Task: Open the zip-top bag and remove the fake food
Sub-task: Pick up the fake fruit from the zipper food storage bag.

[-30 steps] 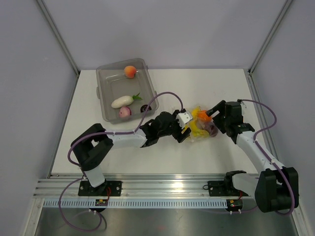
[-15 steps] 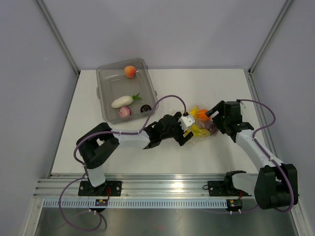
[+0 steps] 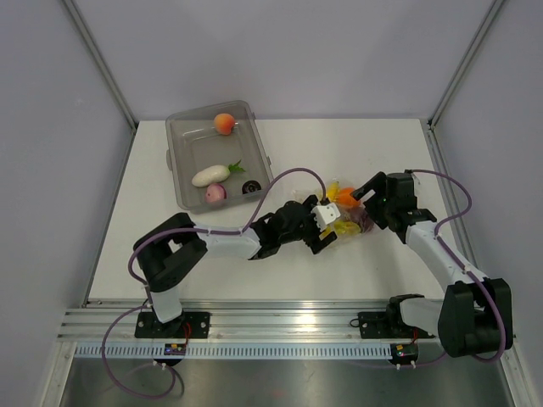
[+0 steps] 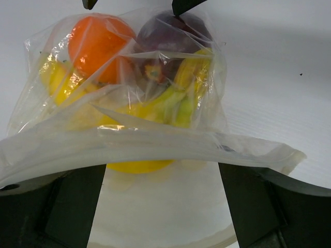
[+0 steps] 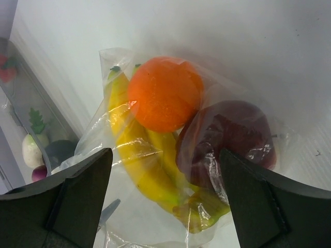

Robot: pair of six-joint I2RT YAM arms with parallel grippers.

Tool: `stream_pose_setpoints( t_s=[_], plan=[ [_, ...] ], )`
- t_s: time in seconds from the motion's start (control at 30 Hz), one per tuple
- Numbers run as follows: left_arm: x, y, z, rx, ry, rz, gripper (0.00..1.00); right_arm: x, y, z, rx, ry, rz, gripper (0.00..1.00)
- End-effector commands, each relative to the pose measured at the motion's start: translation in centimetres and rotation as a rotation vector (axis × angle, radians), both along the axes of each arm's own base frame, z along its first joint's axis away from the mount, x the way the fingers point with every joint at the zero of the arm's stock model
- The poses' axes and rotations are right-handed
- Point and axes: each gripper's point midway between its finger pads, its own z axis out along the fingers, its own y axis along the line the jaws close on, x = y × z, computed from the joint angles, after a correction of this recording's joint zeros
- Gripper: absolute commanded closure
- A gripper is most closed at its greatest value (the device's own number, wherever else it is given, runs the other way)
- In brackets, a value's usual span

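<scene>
The zip-top bag lies on the white table between both grippers, its clear film crinkled. Inside it I see fake food: an orange, a dark red apple and a yellow banana bunch. My left gripper is open, its fingers wide apart, and the bag's zip edge lies across the gap. My right gripper is open too, with its fingers on either side of the bag's far end, over the apple and orange. In the top view the left gripper and right gripper face each other across the bag.
A rigid clear-grey tub stands at the back left. It holds a peach, a white radish, a pink round piece and a dark round piece. Grey walls close the table on three sides.
My left gripper's jaws have spread wider and its wrist has slid slightly toward the front right. The bag has shifted a little left. The right gripper has edged slightly left.
</scene>
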Motion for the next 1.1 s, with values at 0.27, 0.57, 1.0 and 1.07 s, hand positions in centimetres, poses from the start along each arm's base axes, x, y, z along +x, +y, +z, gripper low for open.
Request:
stream_pose_setpoints(
  t_s=[0.27, 0.57, 1.0, 1.07],
  plan=[
    [1.5, -2.1, 3.0, -0.053, -0.211, -0.047, 0.06, 0.4, 1.1, 2.0, 0.035, -0.014, 0.055, 0.07],
    [2.8, -2.7, 1.9, 0.014, -0.279, -0.058, 0.05, -0.2, 1.8, 3.0, 0.041, -0.008, 0.083, 0.08],
    [2.3, -3.9, 1.9, -0.022, -0.253, -0.106, 0.04, -0.4, 2.3, 2.3, 0.021, 0.085, 0.034, 0.05],
    [2.2, -4.0, 2.0, -0.03, -0.249, -0.109, 0.04, -0.4, 3.9, 1.5, 0.05, 0.11, 0.084, 0.05]
  ],
)
